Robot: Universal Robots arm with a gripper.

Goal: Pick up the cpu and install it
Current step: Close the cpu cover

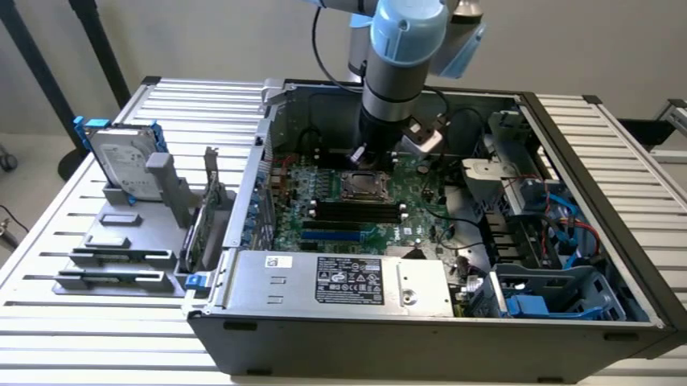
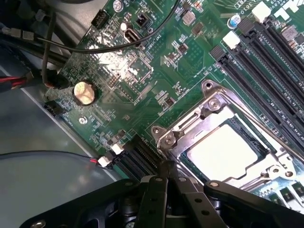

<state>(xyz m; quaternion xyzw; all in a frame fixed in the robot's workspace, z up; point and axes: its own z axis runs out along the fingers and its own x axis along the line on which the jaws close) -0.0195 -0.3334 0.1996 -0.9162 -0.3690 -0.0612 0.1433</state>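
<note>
Slatted white table [image 1: 601, 137]; open computer case [image 1: 429, 322], grey tray [image 1: 118, 241] on top

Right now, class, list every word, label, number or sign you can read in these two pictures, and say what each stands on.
None can be read for certain.
Black label on the power supply: white print and symbols, too small to read.
White sticker on that power supply: too small.
Hard drive label: blurred.
Motherboard white markings: too small to read.

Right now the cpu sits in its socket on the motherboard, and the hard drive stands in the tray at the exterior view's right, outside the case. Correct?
Not quite. The hard drive stands at the exterior view's left, outside the case, as the exterior view shows. The cpu does sit in its socket on the motherboard.
</note>
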